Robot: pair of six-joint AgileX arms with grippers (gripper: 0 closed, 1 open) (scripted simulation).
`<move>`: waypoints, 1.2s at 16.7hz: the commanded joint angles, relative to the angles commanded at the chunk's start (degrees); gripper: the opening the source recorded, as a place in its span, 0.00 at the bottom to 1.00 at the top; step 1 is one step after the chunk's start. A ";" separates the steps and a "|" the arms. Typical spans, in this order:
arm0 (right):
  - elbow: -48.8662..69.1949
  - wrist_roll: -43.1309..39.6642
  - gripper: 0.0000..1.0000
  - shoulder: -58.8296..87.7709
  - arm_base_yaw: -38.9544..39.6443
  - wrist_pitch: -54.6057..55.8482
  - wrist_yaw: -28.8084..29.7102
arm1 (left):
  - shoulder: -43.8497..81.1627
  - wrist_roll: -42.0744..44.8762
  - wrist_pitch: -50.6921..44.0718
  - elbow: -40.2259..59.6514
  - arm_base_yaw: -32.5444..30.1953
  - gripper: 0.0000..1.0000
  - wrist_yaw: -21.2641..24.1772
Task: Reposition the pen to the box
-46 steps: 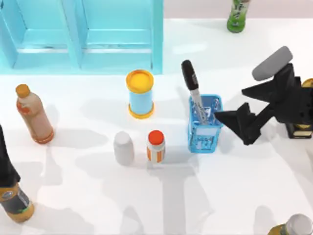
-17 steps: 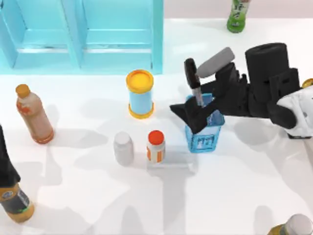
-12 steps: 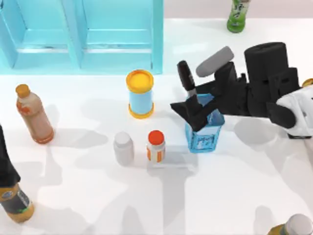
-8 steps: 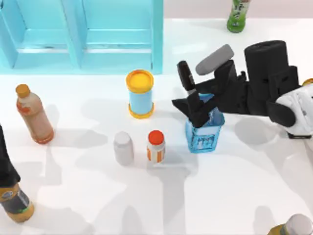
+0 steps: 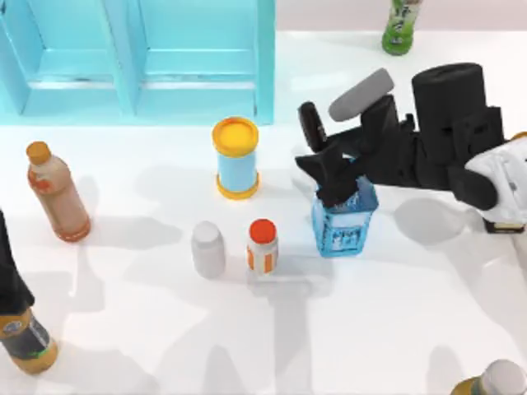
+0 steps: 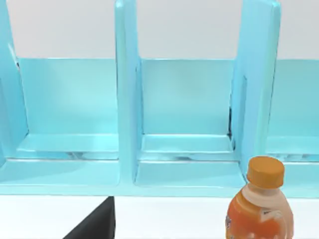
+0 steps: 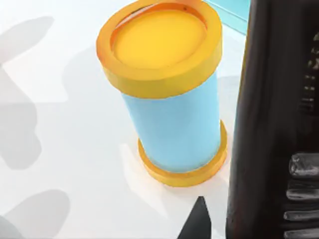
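Note:
The pen (image 5: pixel 310 125) has a thick black cap and stands tilted in a small blue mesh holder (image 5: pixel 344 226) right of the table's middle. Its barrel is hidden behind my right gripper (image 5: pixel 331 173), which sits over the holder's top and is shut on the pen just below the cap. The right wrist view has the black cap (image 7: pixel 279 119) close up beside one fingertip (image 7: pixel 199 221). At the back left is the box (image 5: pixel 265 58), large and cyan with open compartments, and it faces the left wrist camera (image 6: pixel 127 99). My left arm (image 5: pixel 6 271) stays parked at the left edge.
A blue can with a yellow lid (image 5: pixel 236 158) stands between the holder and the box. A white bottle (image 5: pixel 207 248) and an orange-capped bottle (image 5: pixel 263 245) stand in front of it. An orange drink bottle (image 5: pixel 56 191) is at the left, a green bottle (image 5: pixel 400 25) at the back.
My right gripper came in from the holder's right side, moved left over it and shut on the pen. The pen's cap has shifted a little to the left.

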 joint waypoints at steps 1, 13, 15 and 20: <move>1.77 -0.22 0.00 -0.93 -0.22 0.19 0.53 | 0.00 0.00 0.00 0.00 0.00 1.00 0.00; 11.65 -11.86 0.00 -11.13 -15.12 -28.73 -10.72 | 0.00 0.00 0.00 0.00 0.00 1.00 0.00; 14.08 -14.85 0.00 -14.20 -18.26 -35.29 -13.76 | 0.00 0.00 0.00 0.00 0.00 1.00 0.00; 18.16 -19.16 0.00 -19.99 -24.31 -46.22 -18.74 | 0.00 0.00 0.00 0.00 0.00 1.00 0.00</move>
